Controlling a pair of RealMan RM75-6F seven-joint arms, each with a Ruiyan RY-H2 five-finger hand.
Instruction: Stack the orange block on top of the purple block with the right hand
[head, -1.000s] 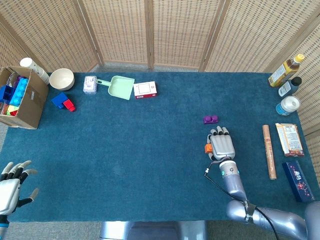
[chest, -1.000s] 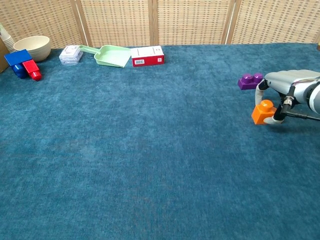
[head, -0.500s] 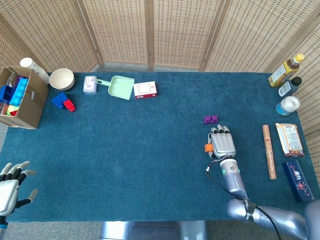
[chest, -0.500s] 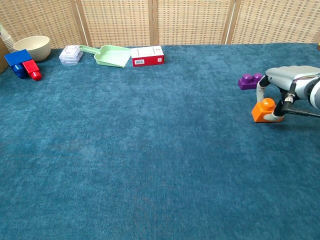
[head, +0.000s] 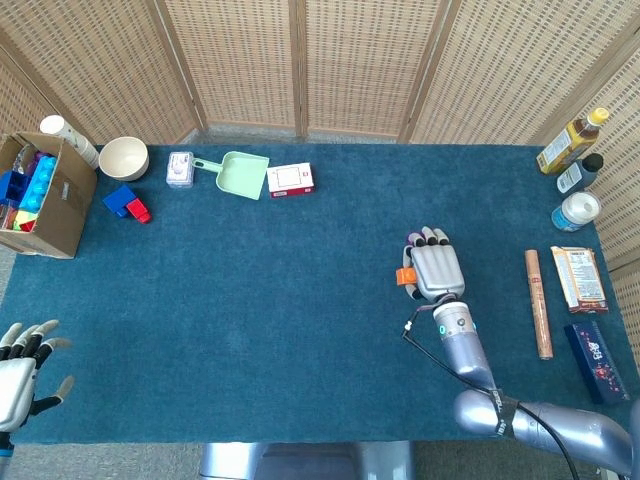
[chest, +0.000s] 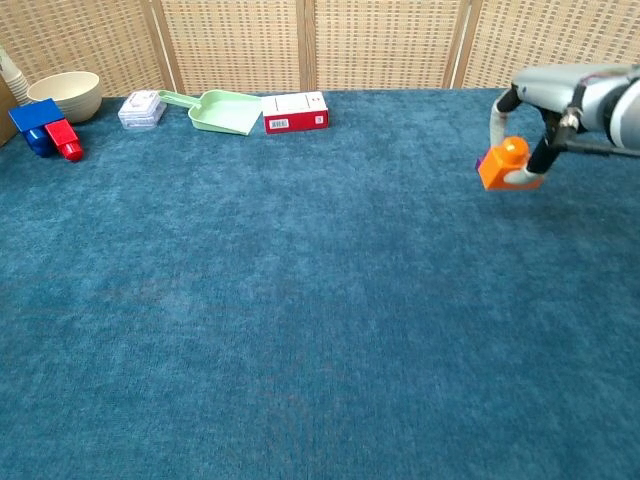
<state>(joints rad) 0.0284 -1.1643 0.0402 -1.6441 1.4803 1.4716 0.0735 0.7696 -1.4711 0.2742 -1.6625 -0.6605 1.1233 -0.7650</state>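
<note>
1. Orange block (chest: 503, 163) sits pinched in the right hand (head: 434, 270), lifted clear of the bench (head: 300, 290).
2. Purple block (chest: 482, 160) lies almost hidden just beyond it, at about 12 o'clock from the hand; only a sliver shows.
3. To do this well, I judge the hand should keep the block level, centre it over the purple studs, then lower straight down and press before letting go.
4. Far off at 8 o'clock, the left hand (head: 20, 375) holds nothing, fingers spread.
5. A wooden stick (head: 538, 303) lies at 3 o'clock.
</note>
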